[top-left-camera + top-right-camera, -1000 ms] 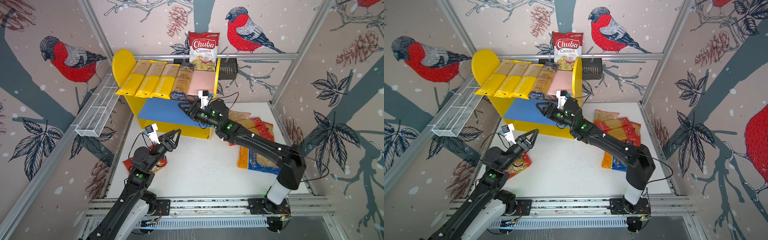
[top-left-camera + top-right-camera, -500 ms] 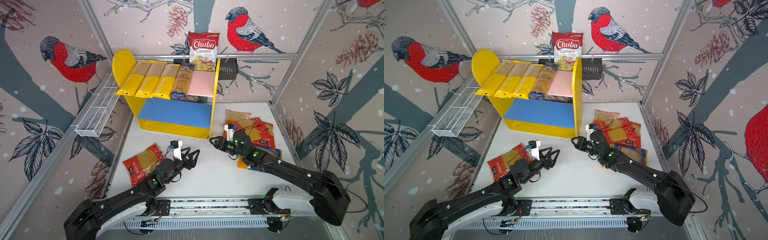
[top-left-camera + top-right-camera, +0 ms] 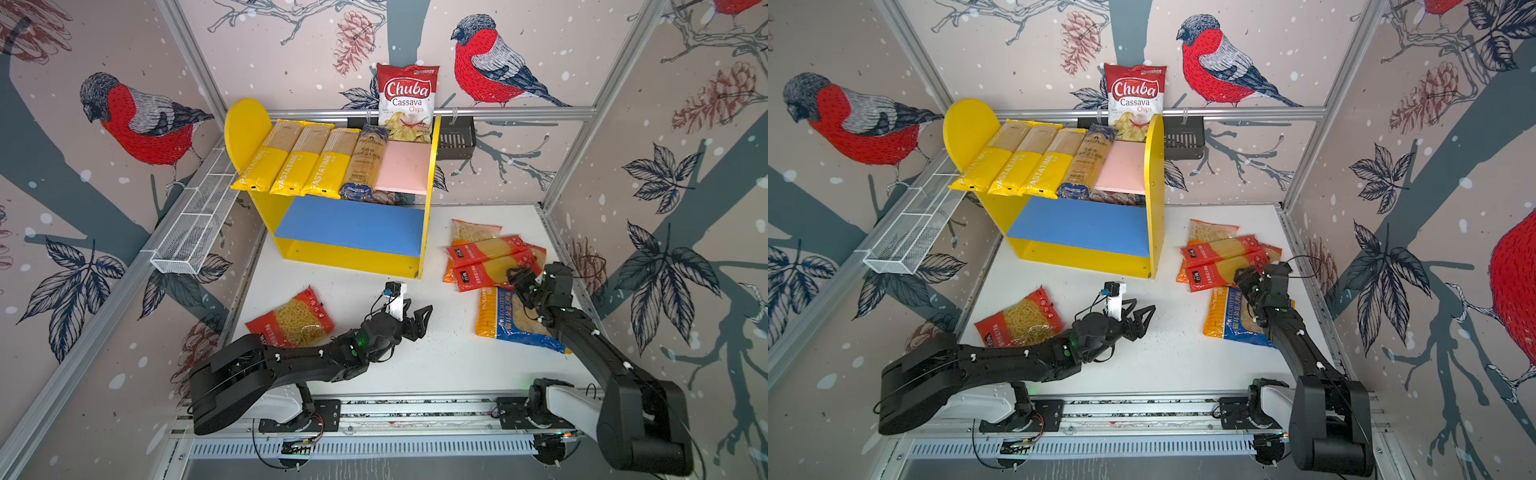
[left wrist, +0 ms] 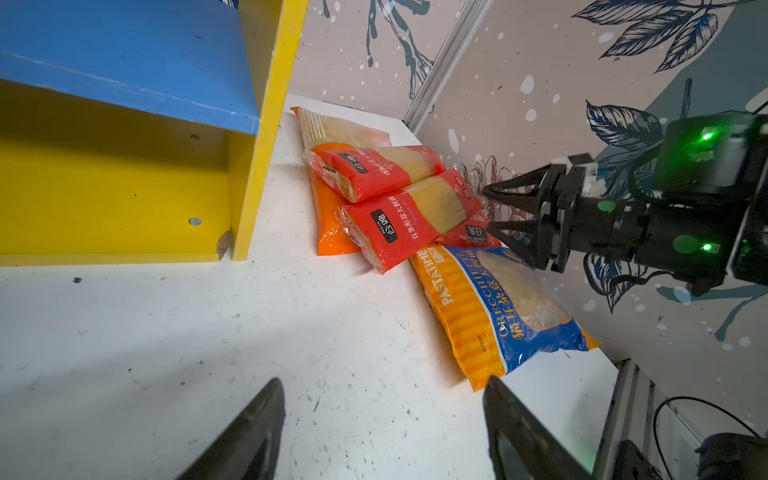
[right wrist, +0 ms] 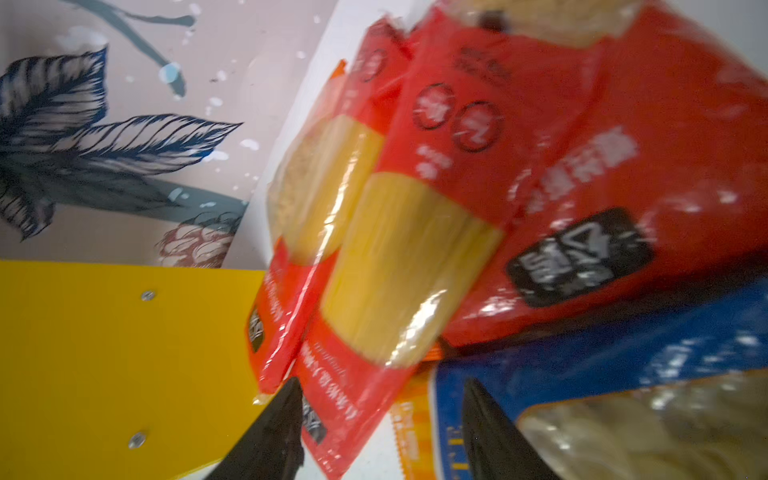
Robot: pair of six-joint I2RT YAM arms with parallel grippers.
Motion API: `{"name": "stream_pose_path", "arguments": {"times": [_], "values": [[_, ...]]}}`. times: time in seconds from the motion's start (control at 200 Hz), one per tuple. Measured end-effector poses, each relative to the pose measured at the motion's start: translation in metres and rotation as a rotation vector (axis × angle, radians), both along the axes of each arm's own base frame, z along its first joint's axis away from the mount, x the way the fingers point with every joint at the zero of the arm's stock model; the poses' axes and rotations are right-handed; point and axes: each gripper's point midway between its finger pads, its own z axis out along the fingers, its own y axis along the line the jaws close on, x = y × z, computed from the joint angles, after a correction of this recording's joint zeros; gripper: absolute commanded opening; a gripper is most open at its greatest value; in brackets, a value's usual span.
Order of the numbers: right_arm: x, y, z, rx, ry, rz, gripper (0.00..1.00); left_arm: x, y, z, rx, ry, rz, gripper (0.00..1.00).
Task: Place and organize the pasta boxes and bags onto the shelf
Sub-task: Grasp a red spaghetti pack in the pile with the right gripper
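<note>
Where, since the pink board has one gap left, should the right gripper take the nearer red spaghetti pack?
Across its narrow width near mid-length, from above. The nearer red spaghetti pack lies lengthwise on top of the orange bag, a long slim bundle, so an end grip would likely let it sag. The open right gripper hangs at one end.

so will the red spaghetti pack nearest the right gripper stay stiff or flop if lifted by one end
Probably fairly stiff: the red spaghetti pack looks packed tight with straight strands. Its glossy film may slip in the open right gripper. It rests on an orange bag, which might shift.
</note>
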Motion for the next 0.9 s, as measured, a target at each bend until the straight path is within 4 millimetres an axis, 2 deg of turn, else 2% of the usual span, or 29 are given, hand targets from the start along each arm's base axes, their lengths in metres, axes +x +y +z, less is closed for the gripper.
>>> {"name": "stream_pose_path", "arguments": {"times": [0.175,0.48,0.725,0.84,0.901], "values": [[0.004,-0.01,-0.016,0.035,0.019,-0.025,0.57,-0.001,0.001,-0.001,-0.007,0.004,0.001,0.74],[0.027,0.001,-0.035,0.148,0.015,-0.028,0.5,-0.003,0.006,0.0,-0.036,0.007,0.005,0.74],[0.043,0.01,-0.043,0.222,-0.005,-0.042,0.39,-0.005,0.01,0.004,-0.058,0.007,0.009,0.74],[0.049,0.012,-0.046,0.246,-0.009,-0.051,0.25,-0.006,0.012,0.005,-0.062,0.006,0.01,0.74],[0.051,0.013,-0.044,0.262,-0.02,-0.05,0.22,-0.007,0.013,0.004,-0.067,0.011,0.012,0.74]]}}
